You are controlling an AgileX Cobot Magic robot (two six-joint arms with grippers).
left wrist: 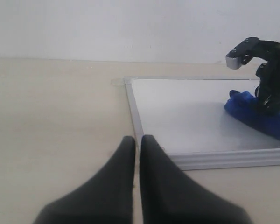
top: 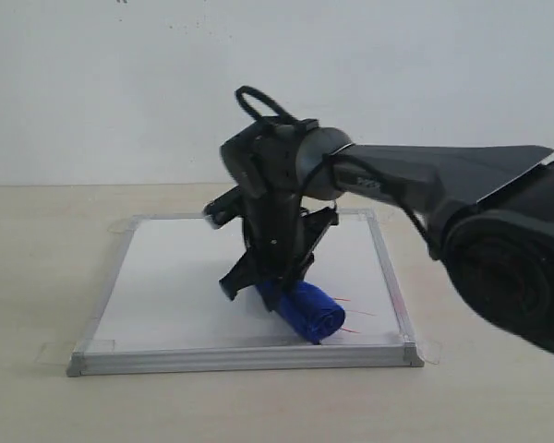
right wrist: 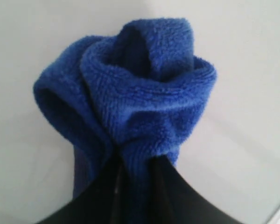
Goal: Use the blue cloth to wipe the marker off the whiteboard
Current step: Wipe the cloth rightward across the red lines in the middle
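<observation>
The whiteboard lies flat on the table, silver-framed. My right gripper is shut on the blue cloth, bunched into a thick roll and pressed on the board near its front right part. Short thin red marker lines show just right of the cloth. In the right wrist view the cloth fills the middle, pinched between the dark fingers. My left gripper is shut and empty, well above the table beside a board corner, with the cloth far off.
The board's raised aluminium frame and tape tabs at its corners sit on a beige tabletop. A plain white wall stands behind. The right arm's bulky black link hangs over the table's right side.
</observation>
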